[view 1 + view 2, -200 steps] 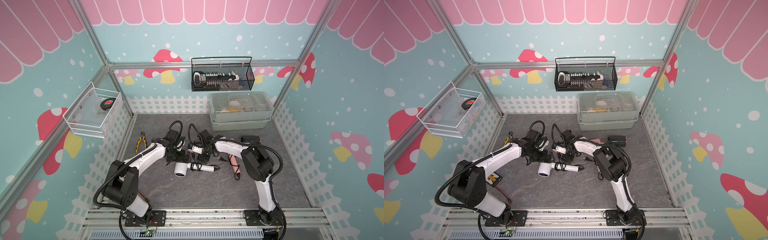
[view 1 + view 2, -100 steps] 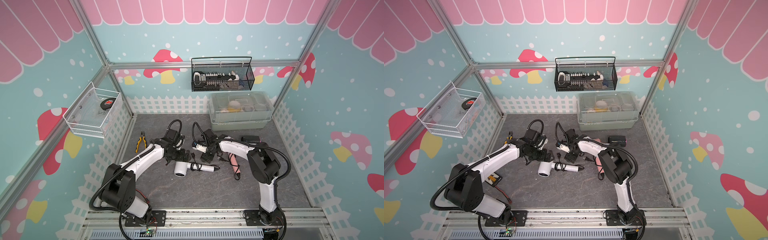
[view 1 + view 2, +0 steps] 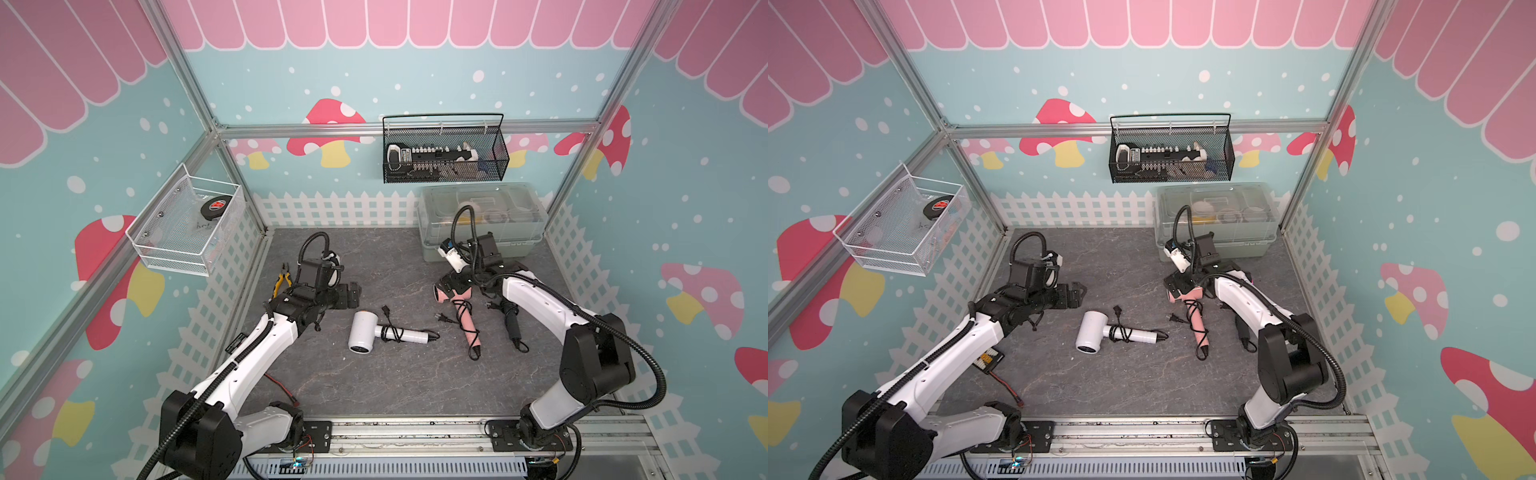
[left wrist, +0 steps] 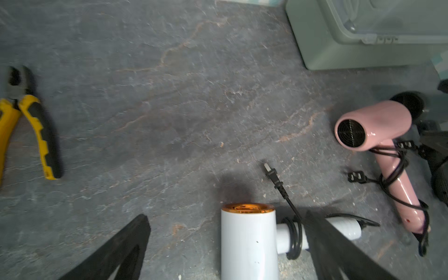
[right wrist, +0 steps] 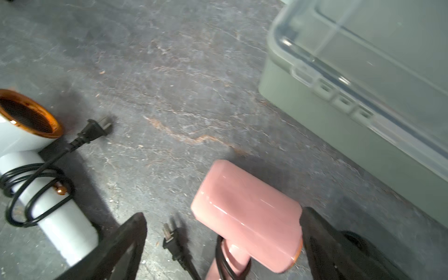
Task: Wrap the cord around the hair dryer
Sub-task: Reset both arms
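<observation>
**Item 1. White hair dryer** [image 3: 363,337]: is being supported on its side at the middle of the grey surface [image 3: 395,386], apart from both arms. Its black cord [image 3: 390,333] is being carried in several loops round the handle, just beside the barrel. The plug [image 3: 385,309] is being left free on the surface, so the wrap is judged done but for an untucked end.

**Item 2. Pink hair dryer** [image 3: 469,332]: is being supported flat near the lidded storage box [image 3: 523,249]. Its cord is being carried loosely along the handle, with its own plug lying just beside.

**Item 3. Black hair dryer** [image 3: 512,328]: is being partly hidden by the right arm, so its cord cannot be judged.

**Item 4. Left claw** [image 3: 351,296]: is being held spread and empty near the white barrel without touching it, probably so that the loops are not being disturbed.

**Item 5. Right claw** [image 3: 456,286]: is being held spread over the pink barrel, which is lying on the surface well below the fingers. This is judged to be only a passing over that dryer.

**Item 6. Yellow-handled pliers** [image 3: 282,284]: are being left by the fence, unneeded.
</observation>
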You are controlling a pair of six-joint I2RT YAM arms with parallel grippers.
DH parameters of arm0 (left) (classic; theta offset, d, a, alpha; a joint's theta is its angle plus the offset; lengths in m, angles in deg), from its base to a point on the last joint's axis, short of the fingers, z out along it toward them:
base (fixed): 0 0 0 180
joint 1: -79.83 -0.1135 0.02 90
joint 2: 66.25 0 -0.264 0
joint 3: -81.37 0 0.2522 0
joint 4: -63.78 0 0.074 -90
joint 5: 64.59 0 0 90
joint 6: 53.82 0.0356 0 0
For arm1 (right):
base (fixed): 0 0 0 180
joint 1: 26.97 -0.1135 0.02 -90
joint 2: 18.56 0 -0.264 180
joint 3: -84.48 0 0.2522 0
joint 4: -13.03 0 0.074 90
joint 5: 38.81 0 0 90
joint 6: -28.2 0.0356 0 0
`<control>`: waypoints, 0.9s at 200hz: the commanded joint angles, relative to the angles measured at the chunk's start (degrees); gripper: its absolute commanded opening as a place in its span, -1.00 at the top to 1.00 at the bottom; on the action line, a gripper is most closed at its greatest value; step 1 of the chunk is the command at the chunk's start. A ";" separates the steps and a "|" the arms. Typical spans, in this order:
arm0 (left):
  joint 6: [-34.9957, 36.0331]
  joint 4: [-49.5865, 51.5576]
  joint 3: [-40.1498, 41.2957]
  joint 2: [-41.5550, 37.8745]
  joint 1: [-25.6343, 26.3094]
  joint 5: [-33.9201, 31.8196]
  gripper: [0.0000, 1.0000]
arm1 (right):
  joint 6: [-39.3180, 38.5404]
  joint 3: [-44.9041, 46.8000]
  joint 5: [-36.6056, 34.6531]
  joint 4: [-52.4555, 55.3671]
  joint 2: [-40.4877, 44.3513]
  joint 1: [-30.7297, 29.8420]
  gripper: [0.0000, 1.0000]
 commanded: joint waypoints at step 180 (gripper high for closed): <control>8.17 -58.84 30.26 0.05 -20.98 -11.42 -0.97 | 9.28 28.53 -10.76 -37.17 9.31 25.43 -0.97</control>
